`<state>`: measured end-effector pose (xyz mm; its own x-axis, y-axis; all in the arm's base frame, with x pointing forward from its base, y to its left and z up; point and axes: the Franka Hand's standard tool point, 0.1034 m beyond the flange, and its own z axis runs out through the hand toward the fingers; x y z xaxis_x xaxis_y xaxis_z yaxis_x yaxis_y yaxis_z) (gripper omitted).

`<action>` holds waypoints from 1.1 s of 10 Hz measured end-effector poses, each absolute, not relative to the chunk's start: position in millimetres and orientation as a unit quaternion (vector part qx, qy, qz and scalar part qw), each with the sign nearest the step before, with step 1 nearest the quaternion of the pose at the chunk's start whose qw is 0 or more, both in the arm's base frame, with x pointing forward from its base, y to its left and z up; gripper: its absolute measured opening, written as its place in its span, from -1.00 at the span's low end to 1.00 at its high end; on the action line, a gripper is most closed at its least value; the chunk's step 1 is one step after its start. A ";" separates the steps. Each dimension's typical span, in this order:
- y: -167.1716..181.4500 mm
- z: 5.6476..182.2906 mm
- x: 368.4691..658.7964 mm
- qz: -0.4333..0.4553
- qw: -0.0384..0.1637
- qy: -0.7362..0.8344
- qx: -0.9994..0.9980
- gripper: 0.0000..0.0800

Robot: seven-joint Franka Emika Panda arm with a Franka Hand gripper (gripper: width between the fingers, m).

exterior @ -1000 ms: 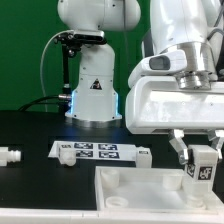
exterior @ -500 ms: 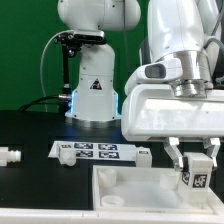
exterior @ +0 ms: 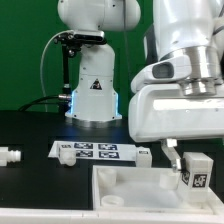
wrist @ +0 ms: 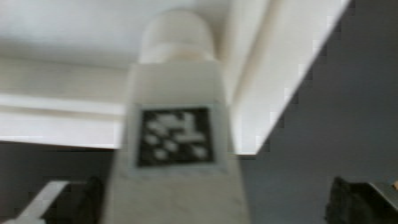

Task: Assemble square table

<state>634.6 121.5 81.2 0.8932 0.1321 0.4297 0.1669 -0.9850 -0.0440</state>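
The white square tabletop [exterior: 130, 185] lies at the front of the table, its raised corner sockets facing up. A short white leg [exterior: 196, 172] with a black-and-white tag stands upright at the tabletop's corner on the exterior view's right. My gripper [exterior: 193, 158] is open around this leg. One finger [exterior: 172, 152] stands clear of it. In the wrist view the leg [wrist: 178, 130] fills the middle, with the tabletop [wrist: 71, 90] behind it. My gripper [wrist: 214, 205] shows a dark finger on each side, with a gap on one side. Another white leg [exterior: 8, 156] lies at the exterior view's far left.
The marker board [exterior: 95, 151] lies on the black table behind the tabletop. A small white part [exterior: 146, 154] sits at its end on the exterior view's right. The arm's white base [exterior: 95, 95] stands at the back, before a green backdrop.
The leg has come down a little at the tabletop's corner. The fingers, shut on it a second ago, have opened, and the hand has shifted slightly to the exterior view's right.
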 end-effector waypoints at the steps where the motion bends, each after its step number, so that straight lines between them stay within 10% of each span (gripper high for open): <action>1: 127.1 80.5 636.2 -0.169 0.054 -0.070 -0.982 0.60; 8: 110.1 76.9 629.4 -0.038 0.062 -0.080 -0.994 0.62; 10: 109.2 76.9 629.6 -0.038 0.062 -0.071 -0.995 0.39; 11: 109.3 76.9 629.6 -0.036 0.063 -0.050 -0.996 -0.07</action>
<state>629.6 109.3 76.9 0.9923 0.0958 0.0787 0.1050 -0.9870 -0.1220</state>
